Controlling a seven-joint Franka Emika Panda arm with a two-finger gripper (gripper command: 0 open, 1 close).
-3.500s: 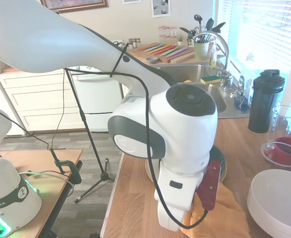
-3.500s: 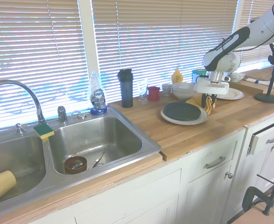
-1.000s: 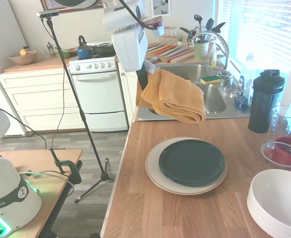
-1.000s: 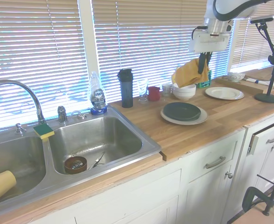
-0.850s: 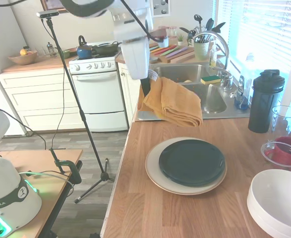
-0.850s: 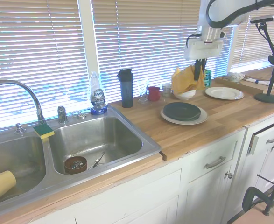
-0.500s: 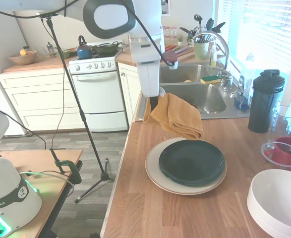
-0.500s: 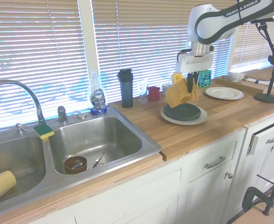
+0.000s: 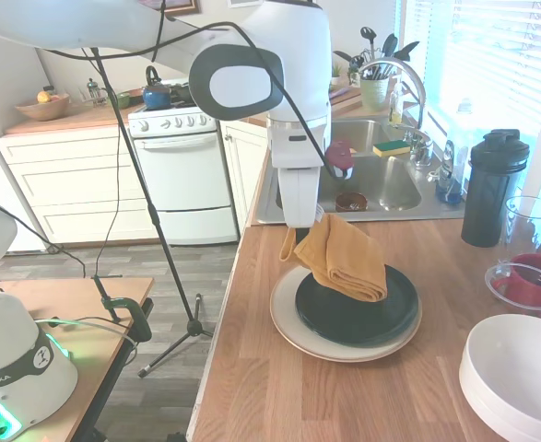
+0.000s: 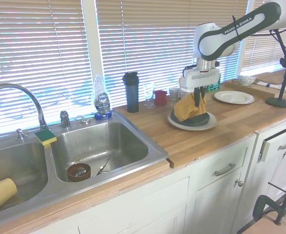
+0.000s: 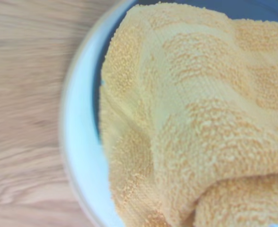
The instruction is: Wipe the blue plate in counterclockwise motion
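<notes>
The blue plate (image 9: 367,313), dark and round, sits on a larger cream plate (image 9: 287,324) on the wooden counter. My gripper (image 9: 299,234) hangs over the plate's near-left rim, shut on a folded orange-yellow towel (image 9: 348,260). The towel drapes from the fingers down onto the plate's left half. From the other side, the gripper (image 10: 198,98) holds the towel (image 10: 188,109) above the plate (image 10: 204,120). Close up, the towel (image 11: 191,118) fills most of the wrist view, with a strip of blue plate (image 11: 98,94) and the pale rim (image 11: 77,146) beside it.
A white bowl (image 9: 519,378), a red mug behind a clear container (image 9: 530,285) and a black bottle (image 9: 493,189) stand right of the plates. The sink (image 9: 376,175) lies behind. The counter's edge (image 9: 222,350) drops off at the left. Another white plate (image 10: 234,97) lies further along.
The arm came down from high above the counter with the towel. The towel, hanging free half a second ago, now rests on the blue plate.
</notes>
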